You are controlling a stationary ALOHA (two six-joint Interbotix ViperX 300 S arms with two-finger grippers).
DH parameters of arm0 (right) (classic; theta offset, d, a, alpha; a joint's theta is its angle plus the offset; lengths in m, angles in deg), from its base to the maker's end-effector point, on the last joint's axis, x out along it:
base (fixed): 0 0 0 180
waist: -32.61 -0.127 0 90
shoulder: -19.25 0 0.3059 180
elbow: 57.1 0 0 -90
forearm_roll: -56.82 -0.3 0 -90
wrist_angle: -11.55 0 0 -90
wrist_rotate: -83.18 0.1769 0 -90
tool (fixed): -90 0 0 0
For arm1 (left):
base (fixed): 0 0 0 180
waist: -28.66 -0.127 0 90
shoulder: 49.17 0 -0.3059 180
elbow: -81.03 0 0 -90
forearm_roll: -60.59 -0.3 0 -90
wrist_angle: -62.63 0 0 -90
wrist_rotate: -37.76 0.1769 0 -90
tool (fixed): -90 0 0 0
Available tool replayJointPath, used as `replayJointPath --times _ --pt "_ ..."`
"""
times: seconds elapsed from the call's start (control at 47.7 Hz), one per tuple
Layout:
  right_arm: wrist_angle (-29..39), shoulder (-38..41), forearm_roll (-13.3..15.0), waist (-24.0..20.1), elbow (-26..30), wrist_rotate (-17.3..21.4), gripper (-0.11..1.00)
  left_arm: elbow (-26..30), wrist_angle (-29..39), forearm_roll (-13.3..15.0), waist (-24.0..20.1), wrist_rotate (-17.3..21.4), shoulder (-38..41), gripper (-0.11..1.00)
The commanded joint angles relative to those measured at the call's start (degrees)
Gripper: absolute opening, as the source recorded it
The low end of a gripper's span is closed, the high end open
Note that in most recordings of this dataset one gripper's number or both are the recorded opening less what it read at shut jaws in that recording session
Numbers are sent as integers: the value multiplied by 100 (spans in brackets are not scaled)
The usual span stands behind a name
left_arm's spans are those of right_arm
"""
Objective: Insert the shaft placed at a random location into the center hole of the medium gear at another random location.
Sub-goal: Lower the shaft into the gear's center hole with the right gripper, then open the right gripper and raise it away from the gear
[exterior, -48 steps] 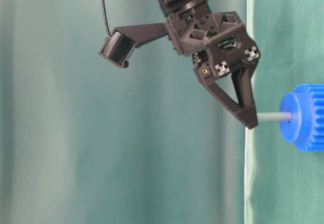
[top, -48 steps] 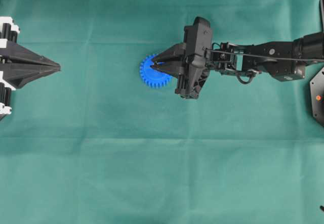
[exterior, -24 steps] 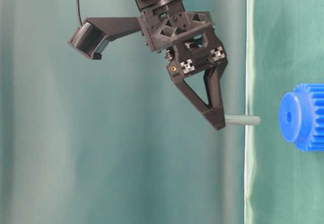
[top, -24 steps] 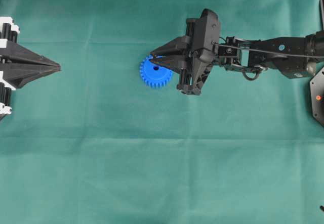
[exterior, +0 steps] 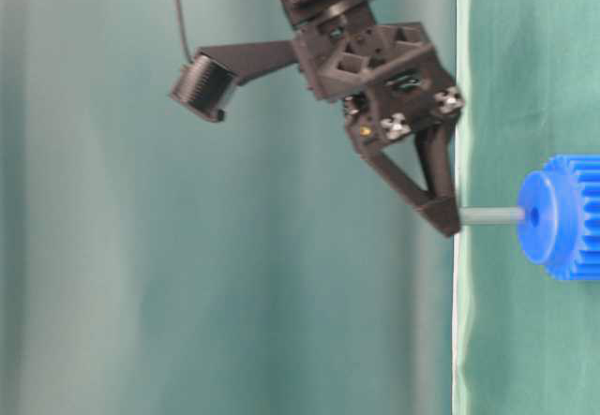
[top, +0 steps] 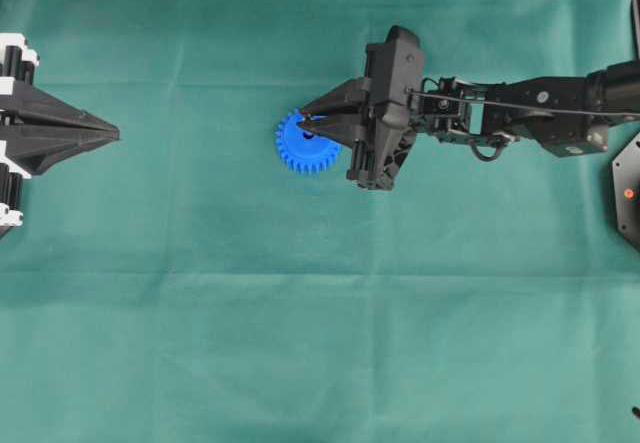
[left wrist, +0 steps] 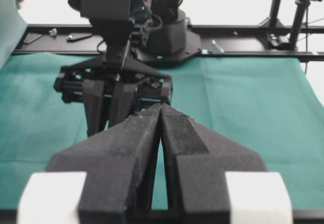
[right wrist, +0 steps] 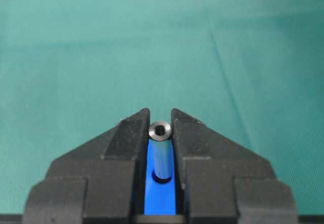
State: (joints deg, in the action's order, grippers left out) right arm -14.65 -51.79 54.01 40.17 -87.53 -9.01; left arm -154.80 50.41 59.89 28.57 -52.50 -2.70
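Right claw (exterior: 448,220): pinching pin (exterior: 491,215) | pin tip at gear (exterior: 561,215) hole (exterior: 534,215) | advice: keep pin square, push straight.

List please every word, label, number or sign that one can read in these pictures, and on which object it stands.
None can be read in any view.
The medium gear, the shaft, the green cloth and both hands, left hand and right hand, bear no print.
The small items on the black rail are too blurred to tell.
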Motion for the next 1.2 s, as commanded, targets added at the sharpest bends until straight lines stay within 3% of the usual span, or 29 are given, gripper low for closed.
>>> replayJointPath --times 0.0,1.174 --pt "-149 0 -26 -9 132 -35 13 105 -62 -18 0 0 35 0" --pt "-334 554 -149 -9 123 0 13 105 -26 -18 0 26 44 0"
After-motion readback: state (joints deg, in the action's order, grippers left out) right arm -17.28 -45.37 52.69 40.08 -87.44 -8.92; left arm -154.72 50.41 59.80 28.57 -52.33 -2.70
